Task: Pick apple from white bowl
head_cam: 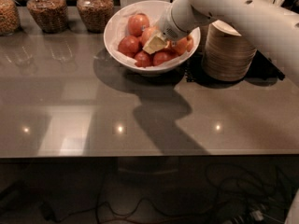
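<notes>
The white bowl (117,20) stands at the back of the grey counter and holds several apples on crumpled white paper. The pale peach-orange apple (148,32) lies near the middle of the pile, partly covered by my gripper (154,44). The gripper reaches down into the bowl from the right, its cream tip right against this apple and above the darker red apples (129,45). The white arm (233,13) hides the bowl's right side.
A stack of tan disposable bowls (227,50) stands just right of the white bowl, under the arm. Three glass jars of dry food (45,10) line the back left. The counter's front edge (140,154) runs across the lower middle, with cables on the floor below.
</notes>
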You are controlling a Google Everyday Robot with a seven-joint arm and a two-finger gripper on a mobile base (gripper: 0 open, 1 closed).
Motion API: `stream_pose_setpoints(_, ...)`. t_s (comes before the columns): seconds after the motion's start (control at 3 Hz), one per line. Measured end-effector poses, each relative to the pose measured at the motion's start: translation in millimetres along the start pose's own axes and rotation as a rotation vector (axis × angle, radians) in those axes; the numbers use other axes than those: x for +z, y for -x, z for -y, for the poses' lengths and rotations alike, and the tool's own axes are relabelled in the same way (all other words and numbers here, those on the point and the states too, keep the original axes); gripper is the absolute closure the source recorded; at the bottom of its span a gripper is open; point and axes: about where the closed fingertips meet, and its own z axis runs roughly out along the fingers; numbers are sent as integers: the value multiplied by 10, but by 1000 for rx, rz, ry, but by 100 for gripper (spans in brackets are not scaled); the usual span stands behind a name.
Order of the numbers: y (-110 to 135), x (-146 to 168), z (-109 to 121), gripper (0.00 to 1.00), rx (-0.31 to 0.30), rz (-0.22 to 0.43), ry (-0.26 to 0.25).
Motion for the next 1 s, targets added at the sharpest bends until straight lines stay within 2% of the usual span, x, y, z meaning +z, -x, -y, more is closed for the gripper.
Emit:
stream_pose_setpoints(0.33, 85, -228, -4, 95, -1, -9, 11)
stream_pose_setpoints(0.67, 143, -478, 5, 100, -18, 8, 3)
stream_pose_setpoints(1.0, 180, -683, 3, 100, -33, 57, 18)
